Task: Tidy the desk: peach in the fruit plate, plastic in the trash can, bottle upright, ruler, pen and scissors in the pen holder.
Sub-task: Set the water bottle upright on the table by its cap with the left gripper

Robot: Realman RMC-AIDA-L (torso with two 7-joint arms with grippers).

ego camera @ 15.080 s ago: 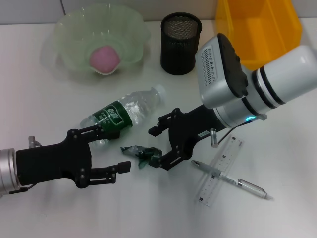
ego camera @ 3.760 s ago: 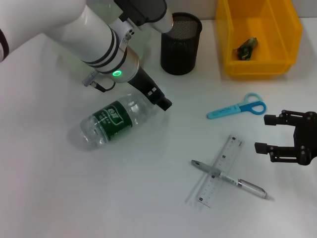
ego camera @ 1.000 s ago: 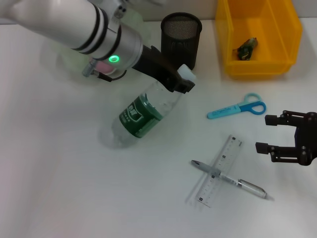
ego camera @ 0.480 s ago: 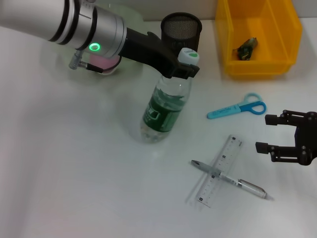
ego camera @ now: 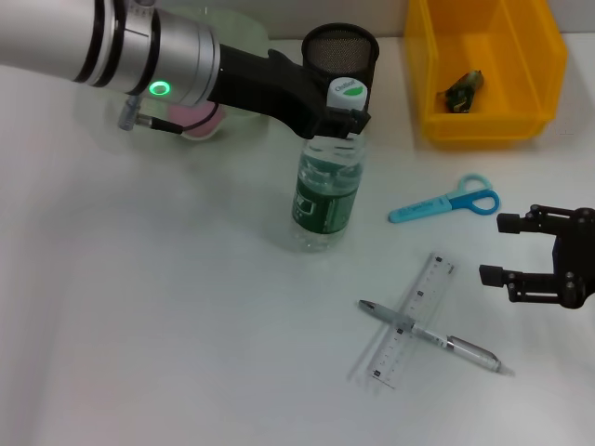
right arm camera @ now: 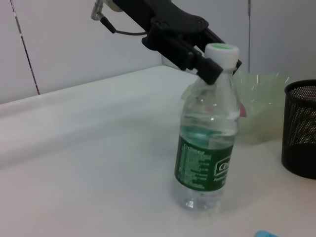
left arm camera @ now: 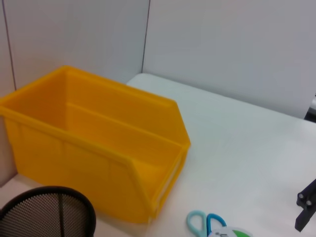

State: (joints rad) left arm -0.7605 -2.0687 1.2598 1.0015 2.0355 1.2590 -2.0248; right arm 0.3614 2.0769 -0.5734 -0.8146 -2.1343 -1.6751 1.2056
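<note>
Bottle: the bottle (ego camera: 326,190) stands upright on the white bench (ego camera: 167,334), its base down, in front of the pen holder; it has a green label and a white cap with a green mark.
Left gripper: the left gripper (ego camera: 342,113) reaches in from the robot's left, its jaws clamped on the bottle's neck just under the cap; the right wrist view shows the black fingers (right arm camera: 205,66) pinching that neck.
Right gripper: the right gripper (ego camera: 507,249) sits low at the bench's right edge, jaws apart and holding nothing, near the ruler and the scissors.
Pen holder: the black mesh pen holder (ego camera: 337,48) stands at the back of the bench, just behind the bottle's cap.
Trash can: the yellow trash can (ego camera: 483,70) sits at the back right, with the crumpled plastic (ego camera: 463,89) lying inside it.
Fruit plate: the pale green fruit plate (ego camera: 244,121) is mostly hidden behind the left arm; the pink peach (ego camera: 200,119) peeks out from under the arm.
Scissors: the blue scissors (ego camera: 446,205) lie flat, right of the bottle.
Ruler and pen: the clear ruler (ego camera: 409,321) lies near the front, with the pen (ego camera: 437,339) lying crosswise over it.
</note>
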